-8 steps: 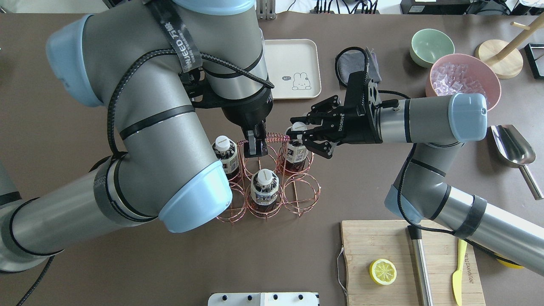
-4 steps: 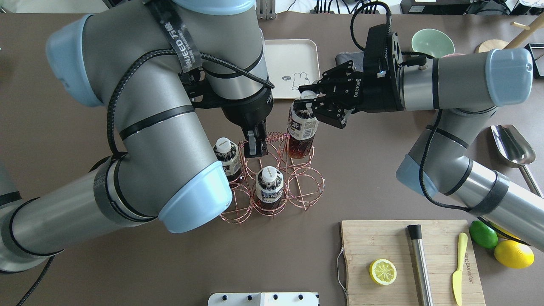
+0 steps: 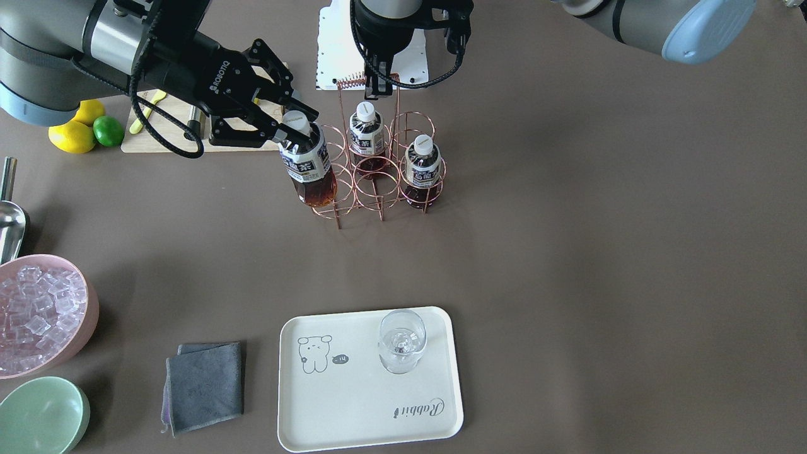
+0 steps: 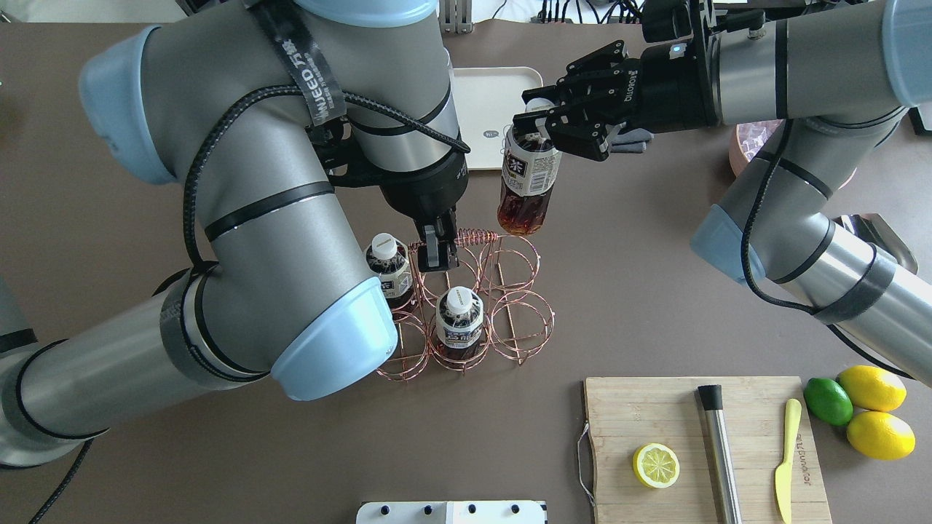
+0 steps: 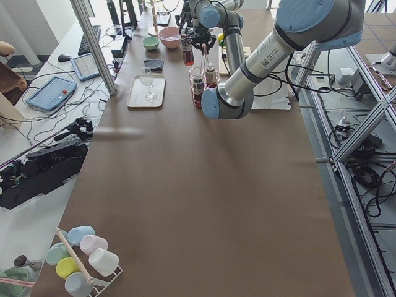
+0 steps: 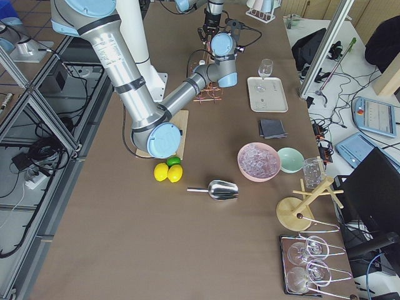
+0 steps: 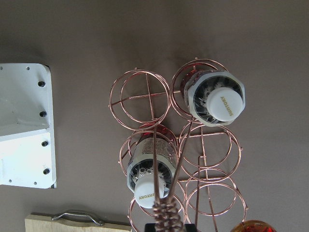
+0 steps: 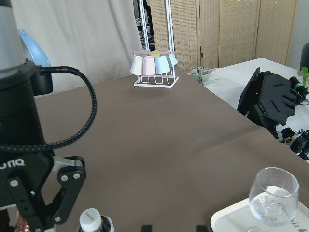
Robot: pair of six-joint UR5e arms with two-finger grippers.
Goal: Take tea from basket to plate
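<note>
Carrying step in hand, by the look of it. Right hand (image 4: 536, 122) clamped on the neck of a small clear bottle of dark brown tea (image 4: 529, 185), just under its white cap. Bottle hanging in the air over the far right cell of the rose-gold wire basket of six ring cells (image 4: 521, 320), apparently lifted out of the ring but close above it. Left hand (image 4: 437, 252) closed on the basket's coiled-top handle, seemingly to steady the rack on the brown desk (image 4: 291, 451). Two matching bottles seated in other cells, one (image 3: 366, 135) in the middle, another (image 3: 422, 167) towards the robot's left.

Cream rectangular tray with a grey bear drawing (image 3: 353, 403) well apart from the basket, on the side away from the robot. Clear stemmed glass (image 3: 401, 340) standing on one end of it, bare surface beside the bear.

Next, most likely: enough height to clear rim and handle, then a carry forward over the tray. Lowering upright onto the bare part, away from the glass, before letting go. Neck grip likely to allow some swing, so a slow set-down advisable.
</note>
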